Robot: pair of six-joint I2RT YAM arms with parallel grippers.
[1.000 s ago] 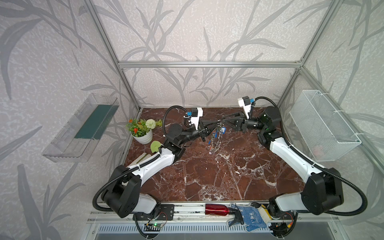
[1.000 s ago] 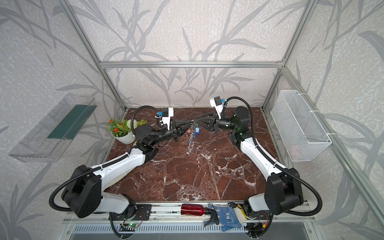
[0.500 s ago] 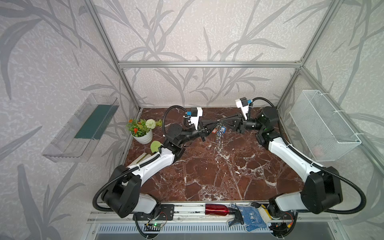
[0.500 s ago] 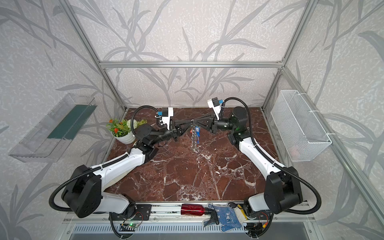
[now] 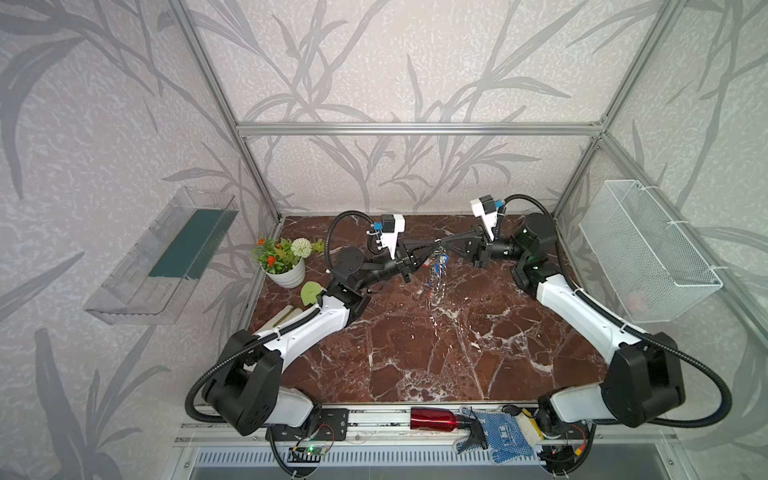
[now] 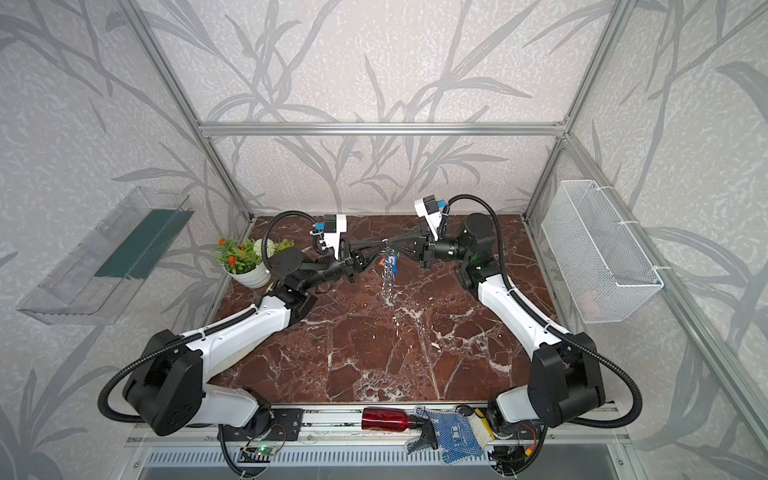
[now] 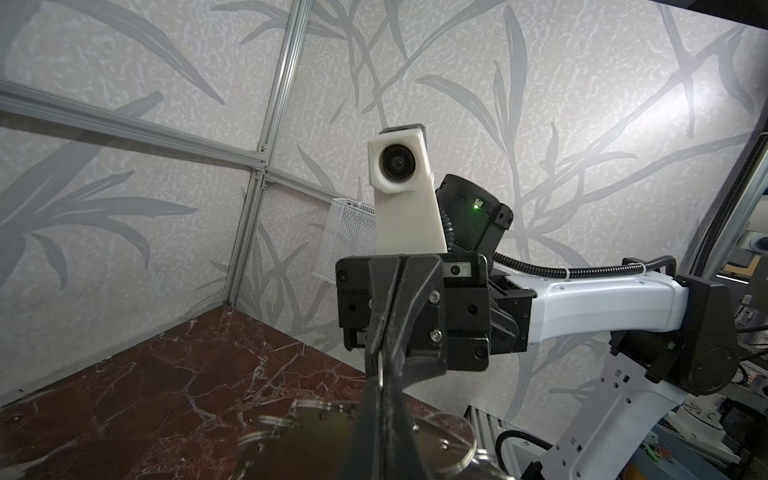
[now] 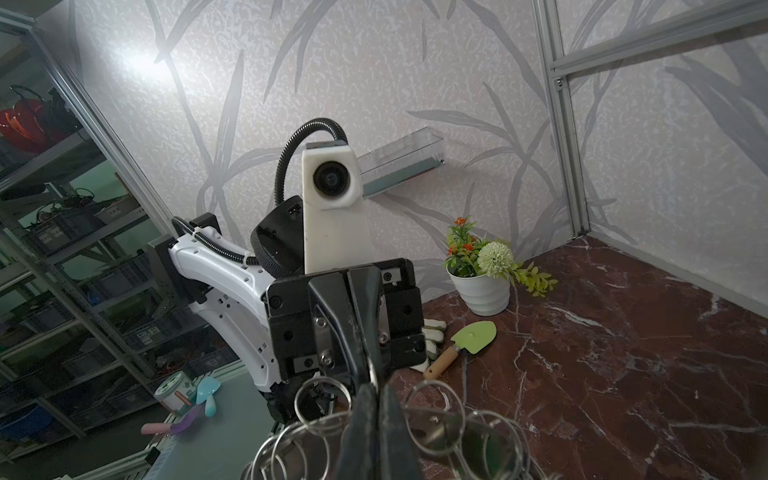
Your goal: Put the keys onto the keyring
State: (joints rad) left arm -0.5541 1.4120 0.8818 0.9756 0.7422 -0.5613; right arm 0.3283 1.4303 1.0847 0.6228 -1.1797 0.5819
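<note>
The keyring hangs edge-on in the air above the back middle of the table, its rim fringed with small silver rings. A key with a blue tag dangles near its top. My left gripper and right gripper meet tip to tip just above it. Both are shut on the same small ring at the keyring's top. The left wrist view shows my left gripper pinching that thin ring, with the blurred keyring below. The right wrist view shows my right gripper shut among the rim rings.
A white flower pot, a green trowel and pale gloves sit at the back left, near my left arm. A wire basket hangs on the right wall and a clear shelf on the left wall. A red bottle lies on the front rail.
My right gripper has moved in to the top of the keyring and closed its jaws on the small ring. The left gripper stayed shut and the keyring has swung slightly.
</note>
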